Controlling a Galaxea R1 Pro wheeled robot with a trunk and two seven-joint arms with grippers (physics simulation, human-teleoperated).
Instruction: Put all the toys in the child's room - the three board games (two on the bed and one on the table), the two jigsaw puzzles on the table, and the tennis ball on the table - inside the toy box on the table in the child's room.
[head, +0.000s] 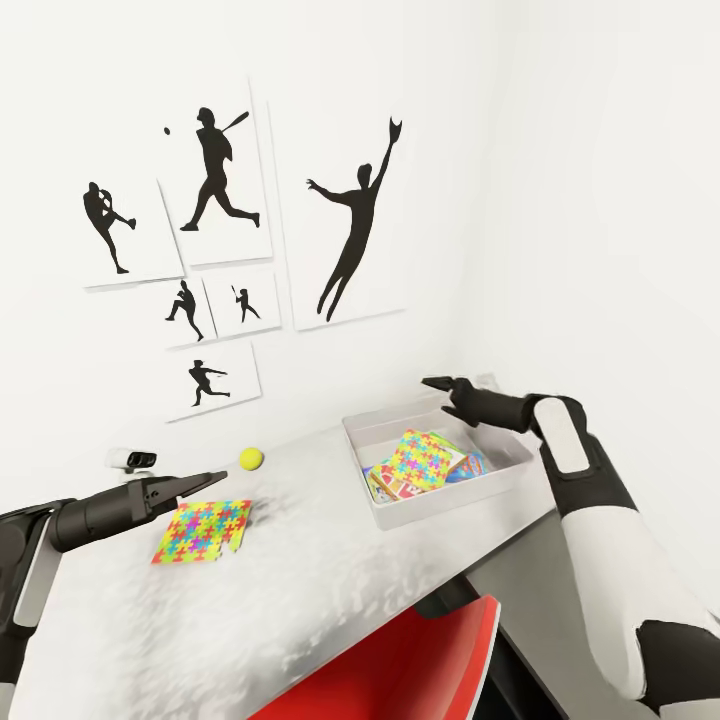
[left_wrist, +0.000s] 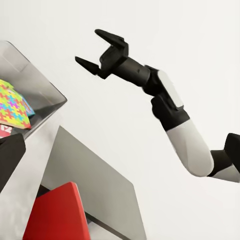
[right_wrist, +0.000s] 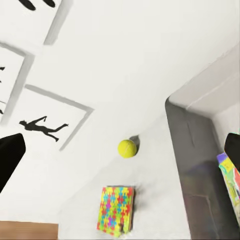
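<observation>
On the pale table (head: 300, 580) stands the grey toy box (head: 400, 515), also seen in the wrist views (left_wrist: 37, 82) (right_wrist: 195, 150). A jigsaw puzzle (head: 420, 458) (left_wrist: 12, 107) lies in it on top of colourful board games (head: 385, 487). A second jigsaw puzzle (head: 203, 528) (right_wrist: 116, 210) lies flat on the table left of the box. The tennis ball (head: 250, 458) (right_wrist: 127, 148) rests just behind that puzzle. My left gripper (head: 215, 477) hovers over this puzzle, open and empty. My right gripper (head: 440, 395) (left_wrist: 89, 47) hangs open above the box's far rim, holding nothing.
A red chair (head: 420, 670) (left_wrist: 57, 215) is tucked under the table's front edge. A small white device (head: 132, 458) sits at the table's back left. Black silhouette posters (head: 350, 220) hang on the white wall behind; another white wall closes the right side.
</observation>
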